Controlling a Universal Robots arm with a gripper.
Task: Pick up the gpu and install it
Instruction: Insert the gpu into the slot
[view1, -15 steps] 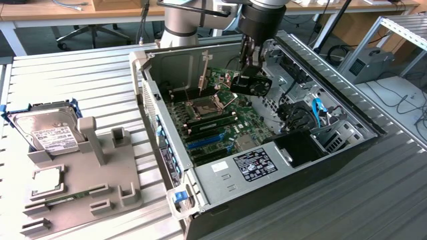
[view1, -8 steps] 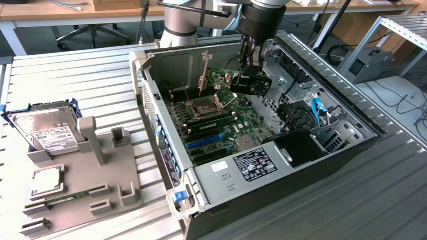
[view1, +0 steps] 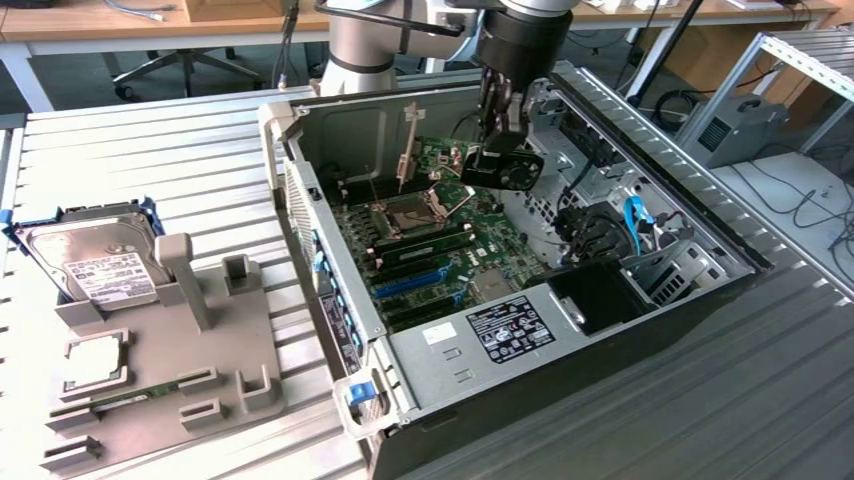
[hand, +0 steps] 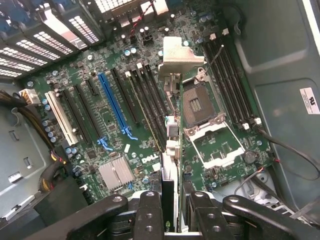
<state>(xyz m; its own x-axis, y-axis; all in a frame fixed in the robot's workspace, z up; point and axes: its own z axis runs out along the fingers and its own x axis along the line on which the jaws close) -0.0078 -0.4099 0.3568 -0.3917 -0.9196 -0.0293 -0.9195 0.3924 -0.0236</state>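
Black jaws fill the near edge of the wrist view, gripper (hand: 170, 212) pinching the gpu (hand: 170, 150) edge-on, card clamped between the two finger stacks.

Open computer case (view1: 534, 300) on its side on the slatted bench (view1: 174, 160), motherboard (hand: 125, 115) exposed. Grey fixture tray (view1: 147, 370) at the exterior view's left, hard drive (view1: 87, 260) standing at its far end. Robot arm (view1: 367, 40) reaching down into the case.

Gpu held above the motherboard, near the CPU socket (hand: 200, 107), apart from the board; not yet seated in any slot. Blue expansion slot (hand: 112, 107) and its neighbours lie to one side. Silver end bracket (hand: 177, 57) at the card's far end, fan shroud (view1: 507, 170) dark and round in the exterior view.

Handling, as judged: light, stiff, but fragile; thin board, exposed components, fan blades. Best held across the board's flat faces near the top edge, clear of fan and edge connector. Bracket smooth, likely slippery.

Jaws partly closed, pressed on the card's two faces.
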